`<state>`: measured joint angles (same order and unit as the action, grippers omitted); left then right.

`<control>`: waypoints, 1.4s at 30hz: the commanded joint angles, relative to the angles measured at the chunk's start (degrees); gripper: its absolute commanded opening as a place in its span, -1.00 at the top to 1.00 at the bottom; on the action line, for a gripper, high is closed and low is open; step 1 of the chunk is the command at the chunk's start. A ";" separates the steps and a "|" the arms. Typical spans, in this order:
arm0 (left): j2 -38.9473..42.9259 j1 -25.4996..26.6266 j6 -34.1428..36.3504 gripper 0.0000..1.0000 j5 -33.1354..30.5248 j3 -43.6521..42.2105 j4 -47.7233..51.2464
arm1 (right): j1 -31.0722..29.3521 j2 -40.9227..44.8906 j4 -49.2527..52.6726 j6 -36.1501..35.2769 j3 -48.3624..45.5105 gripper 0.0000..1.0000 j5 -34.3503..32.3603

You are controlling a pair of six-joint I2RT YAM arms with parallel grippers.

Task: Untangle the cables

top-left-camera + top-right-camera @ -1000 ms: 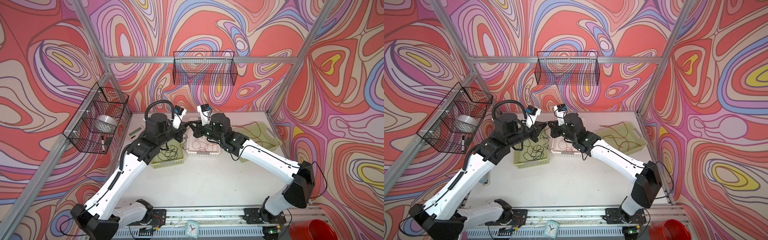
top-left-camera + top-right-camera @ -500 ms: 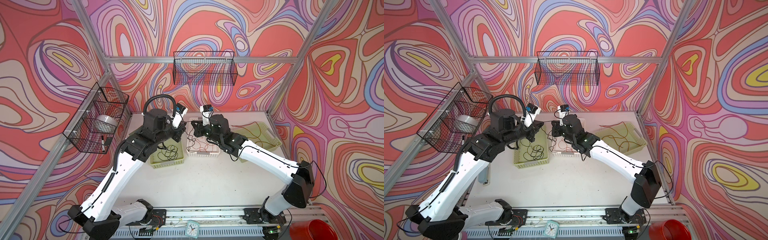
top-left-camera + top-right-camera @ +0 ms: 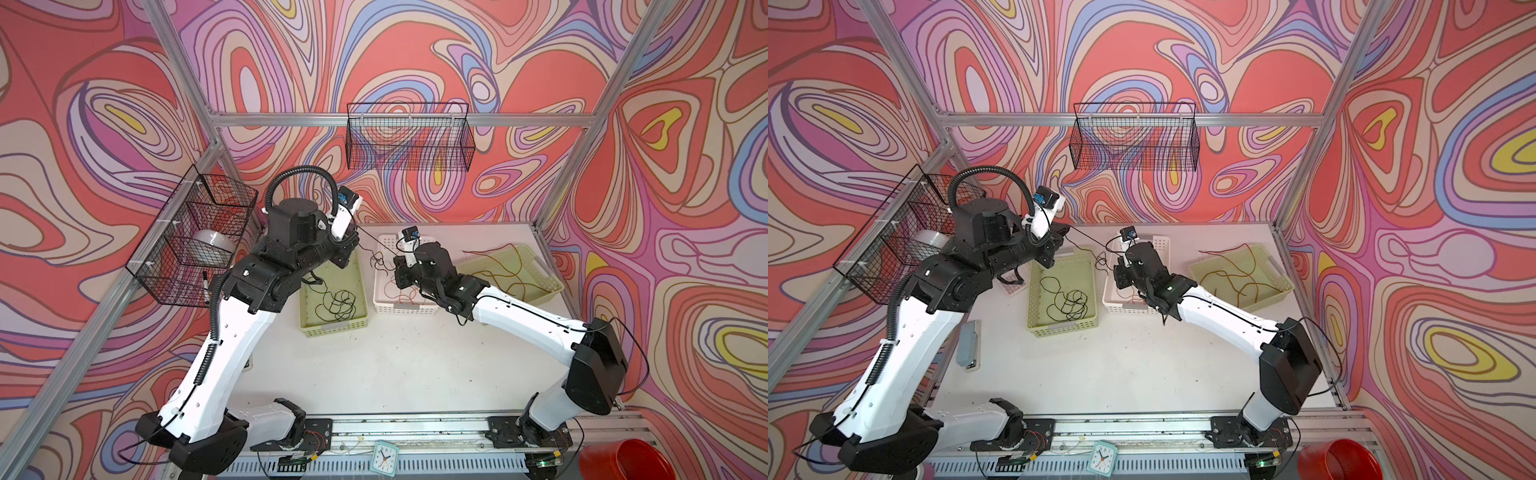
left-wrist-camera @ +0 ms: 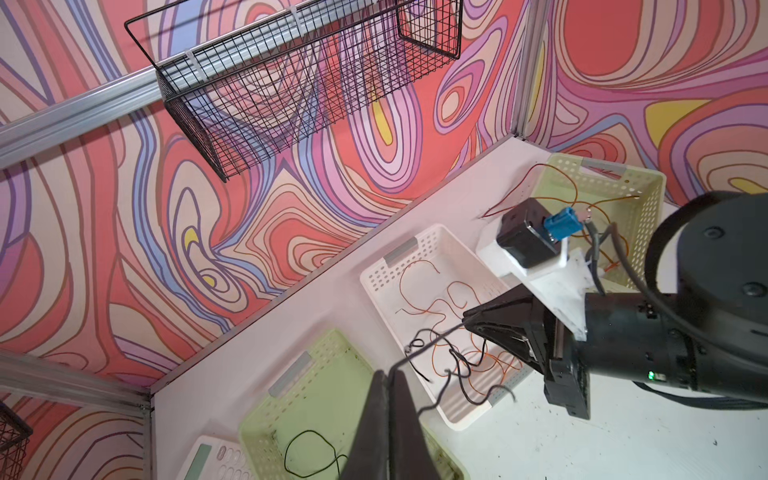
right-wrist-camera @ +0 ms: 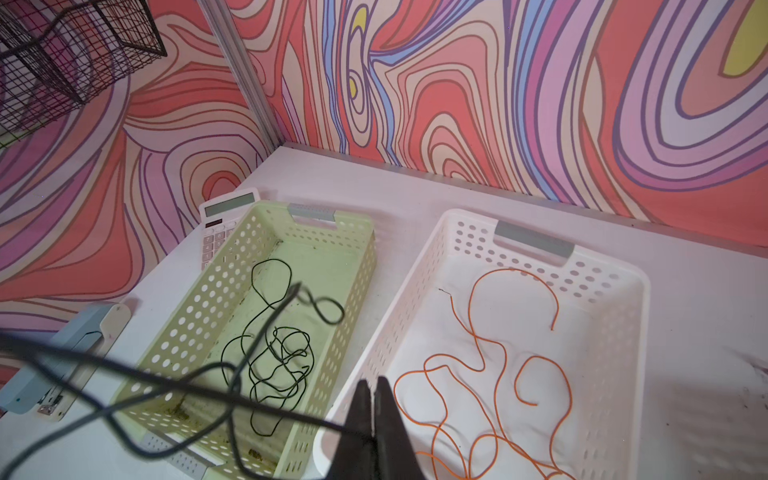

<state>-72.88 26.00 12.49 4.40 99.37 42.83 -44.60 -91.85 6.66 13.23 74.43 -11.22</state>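
A thin black cable (image 4: 440, 334) is stretched in the air between my two grippers, and its loose kinked end dangles over the white basket (image 3: 428, 309). My left gripper (image 4: 389, 372) is shut on one part of it, seen in a top view as the left gripper (image 3: 1068, 227). My right gripper (image 5: 372, 380) is shut on the same black cable (image 5: 272, 410), above the white basket's rim. Orange cables (image 5: 478, 361) lie spread in the white basket. More black cables (image 5: 278, 361) lie bunched in the left green basket (image 3: 309, 328).
A second green basket (image 3: 548, 282) at the right holds red-brown and orange wires. A calculator (image 5: 226, 212) and a grey device (image 3: 967, 345) lie left of the baskets. Wire baskets hang on the back wall (image 3: 409, 141) and left wall (image 3: 195, 245).
The two grippers, close together a second ago, have drawn apart. The left one pulled back and left, the right one sank toward the white basket, and the black cable now runs taut between them.
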 commanded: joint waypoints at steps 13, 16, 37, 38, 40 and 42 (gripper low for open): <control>-3.19 -18.97 -1.27 1.00 6.34 8.19 -1.93 | 2.81 -5.38 7.77 -4.01 -4.87 0.98 -7.37; -3.24 -23.25 -2.56 1.00 8.62 6.89 -3.57 | 2.81 -6.06 8.70 -5.90 -3.51 0.94 -9.74; -17.50 -30.99 -9.53 1.00 16.15 -5.44 -10.77 | -3.58 -16.71 2.11 -7.67 10.16 1.00 18.79; -18.28 -31.01 -9.68 1.00 16.81 -5.49 -10.66 | -3.88 -17.60 1.01 -7.47 10.43 1.00 20.35; -19.09 -31.01 -10.82 1.00 18.20 -6.74 -11.36 | -4.93 -19.54 -1.40 -7.25 11.53 1.00 21.67; -19.07 -31.01 -12.18 1.00 19.04 -9.19 -13.07 | -6.01 -21.80 -4.55 -6.55 12.96 1.00 23.50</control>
<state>-92.38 -4.67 2.68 20.71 91.85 32.93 -49.43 -110.96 7.49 5.54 84.77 8.03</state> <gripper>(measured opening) 0.047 0.047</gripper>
